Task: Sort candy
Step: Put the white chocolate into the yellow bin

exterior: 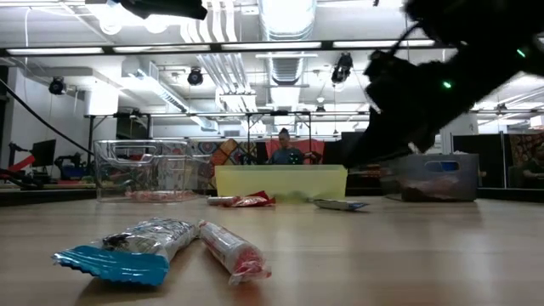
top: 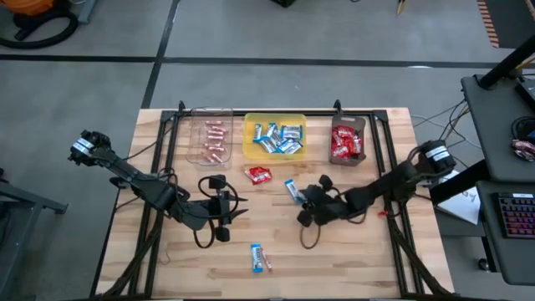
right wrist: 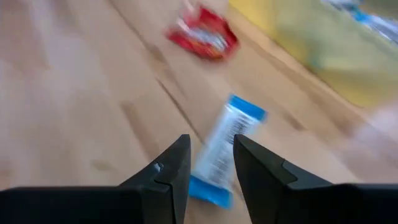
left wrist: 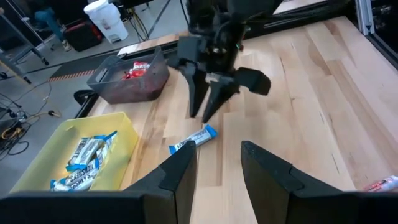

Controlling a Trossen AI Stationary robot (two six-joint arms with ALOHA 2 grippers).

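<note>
Blue-and-white wrapping marked the bar [right wrist: 222, 152] lying flat on the tabletop [top: 351, 251], just ahead of the right end effector [right wrist: 210, 162], whose fingers stood a narrow way apart and empty with the bar's near end between their tips. To take it well, the fingers would need to drop squarely over the bar's short width, straddling it before closing, since a flat slick wrapper could skid aside under a one-sided touch. Its place was the yellow tray [top: 251, 142], near by, where like bars [top: 278, 138] already lay. The left end effector [top: 219, 209] waited over the middle of the tabletop, likewise narrowly parted and holding nothing. A red packet [top: 258, 174] and another blue-and-white bar [top: 260, 258] remained loose.
</note>
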